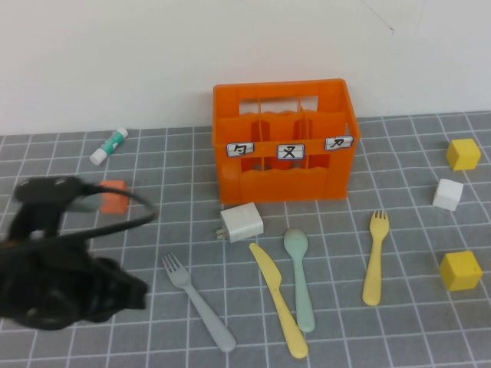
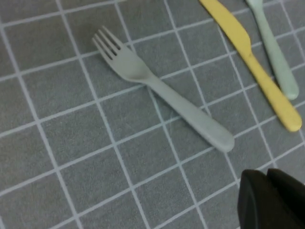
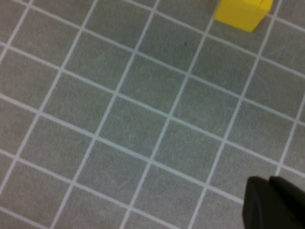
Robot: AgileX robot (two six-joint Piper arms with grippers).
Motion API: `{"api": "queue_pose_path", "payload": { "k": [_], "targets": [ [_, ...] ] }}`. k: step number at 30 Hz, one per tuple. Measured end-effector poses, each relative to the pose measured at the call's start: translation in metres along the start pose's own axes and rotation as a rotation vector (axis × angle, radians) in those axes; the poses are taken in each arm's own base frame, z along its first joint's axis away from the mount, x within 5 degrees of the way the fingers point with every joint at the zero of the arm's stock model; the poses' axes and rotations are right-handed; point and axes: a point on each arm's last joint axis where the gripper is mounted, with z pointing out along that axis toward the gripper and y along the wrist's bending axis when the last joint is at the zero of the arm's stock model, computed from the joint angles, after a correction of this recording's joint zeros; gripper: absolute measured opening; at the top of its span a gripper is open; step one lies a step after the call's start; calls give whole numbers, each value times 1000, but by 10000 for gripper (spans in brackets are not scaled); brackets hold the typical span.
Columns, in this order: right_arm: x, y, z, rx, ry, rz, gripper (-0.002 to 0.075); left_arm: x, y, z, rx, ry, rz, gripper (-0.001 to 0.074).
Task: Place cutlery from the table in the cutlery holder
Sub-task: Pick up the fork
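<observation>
You're at the approach step: left gripper (image 2: 271,200) hovers just beside the grey fork (image 1: 198,302) on the surface (image 1: 399,330), holder (image 1: 285,142) empty, right gripper (image 3: 274,202) over bare tiles, both grippers' fingers shut on nothing; next, center over the fork handle and drop.

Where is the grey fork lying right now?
In the high view the grey fork lies flat on the table, front left of the orange cutlery holder, between the left arm and the yellow knife, untouched.
</observation>
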Motion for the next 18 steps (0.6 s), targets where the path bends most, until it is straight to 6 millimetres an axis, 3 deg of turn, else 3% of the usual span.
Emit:
{"api": "queue_pose_path", "payload": {
  "k": [4, 9, 13, 18],
  "targets": [
    [1, 1, 0, -10, 16, 0, -3, -11, -17, 12, -96, 83, 59, 0],
    [0, 4, 0, -39, -1, 28, -3, -9, -42, 39, -270, 244, 71, 0],
    [-2, 6, 0, -68, -22, 59, -3, -3, -58, 67, -292, 290, 142, 0],
    [-4, 6, 0, -69, -37, 67, -3, -3, -60, 97, -288, 268, 87, 0]
  ]
}}
